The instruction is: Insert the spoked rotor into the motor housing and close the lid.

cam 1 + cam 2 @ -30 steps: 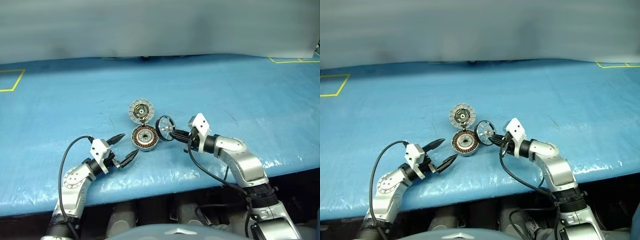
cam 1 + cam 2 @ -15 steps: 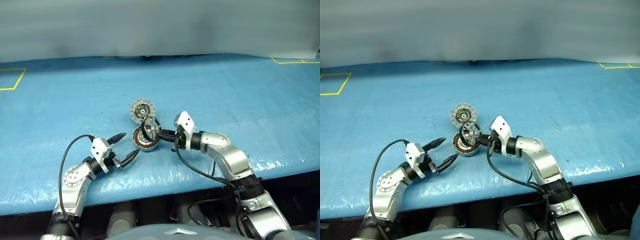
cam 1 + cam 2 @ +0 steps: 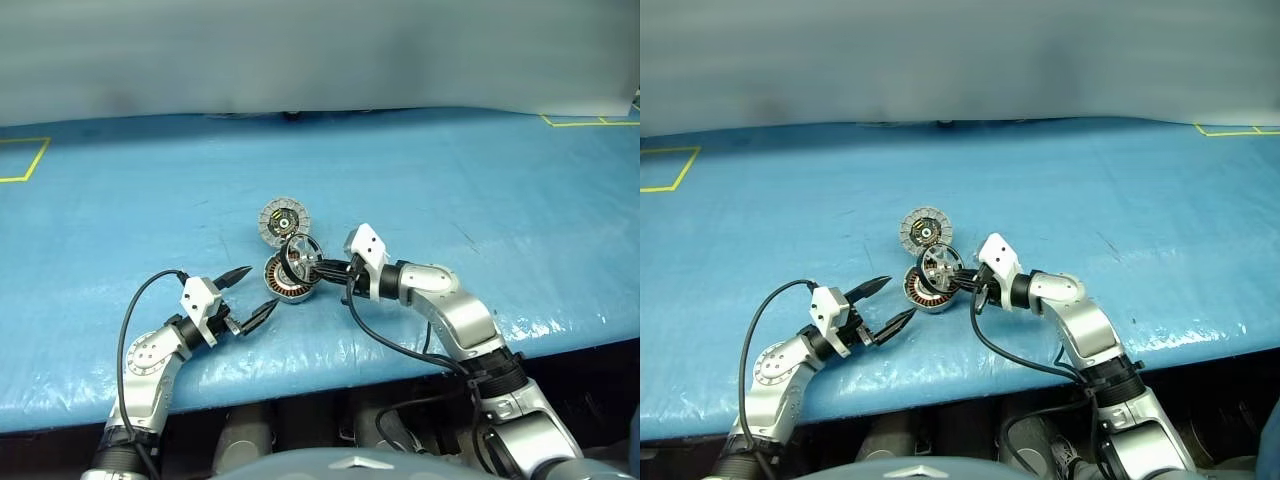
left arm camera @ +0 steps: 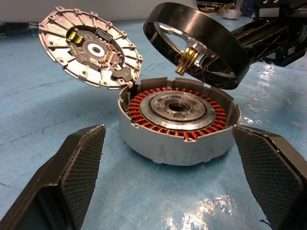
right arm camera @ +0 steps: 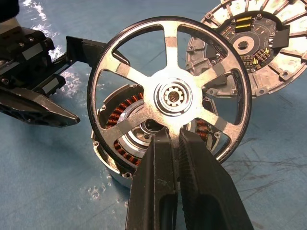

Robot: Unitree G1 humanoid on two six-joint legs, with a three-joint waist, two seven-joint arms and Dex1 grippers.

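On the blue bench (image 3: 480,190) the motor housing (image 4: 177,122) sits open-side up, and just above it hangs the tilted spoked rotor (image 5: 170,96), clamped in the right fingers (image 5: 165,158), while the left fingers (image 4: 76,163) stand wide apart.

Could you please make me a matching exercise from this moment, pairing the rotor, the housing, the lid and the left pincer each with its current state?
Things:
1. spoked rotor
2. motor housing
3. lid
4. left pincer

States:
A. swung open, toothed inner face showing
B. open and empty, beside the housing
C. tilted above the housing, gripped by the right pincer
D. resting on the blue table, copper windings exposed

Pairs: 1-C, 2-D, 3-A, 4-B
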